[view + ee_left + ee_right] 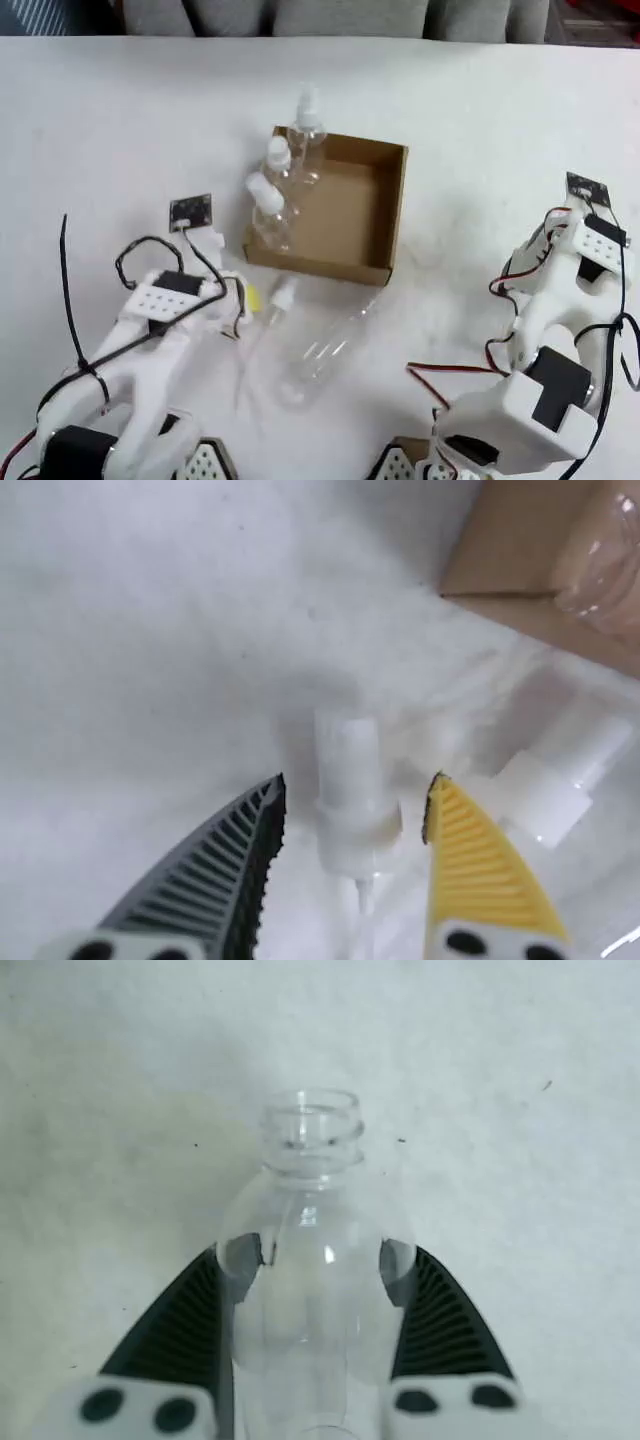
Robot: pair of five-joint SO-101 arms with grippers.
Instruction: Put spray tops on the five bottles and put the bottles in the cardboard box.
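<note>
High view
- Cardboard box (345, 215): centre of frame on the white surface (120, 120), open side up.
- Three topped bottles (272, 205): in a row along the box's left side, white spray heads on.
- Lying bottle (325, 350): clear, on its side on the surface, just below the box.
- Left tool (243, 298): left of centre, low in the frame, near the box's lower-left corner.
- Outer spray top (283, 293): white, just right of the left tool and just below the box edge.
- Right arm (565, 310): right edge of frame, well apart from the box.

Left wrist view
- Left tool (357, 780): spread wide with one grey finger and one yellow, gripping nothing.
- Loose spray top (355, 800): white, between the two fingers with a gap to each; a thin tube trails from it toward the tool.
- Outer spray top (555, 790): just outside the yellow finger; cannot tell whether it sits on a bottle.
- Cardboard box (510, 550): one corner shows beyond the fingertips.

Right wrist view
- Right tool (315, 1260): two black fingers closed against the shoulders of the open-necked bottle (310, 1190), one on each side.
- Open-necked bottle: clear, no top on it, neck pointing away from the tool, white surface behind.
</note>
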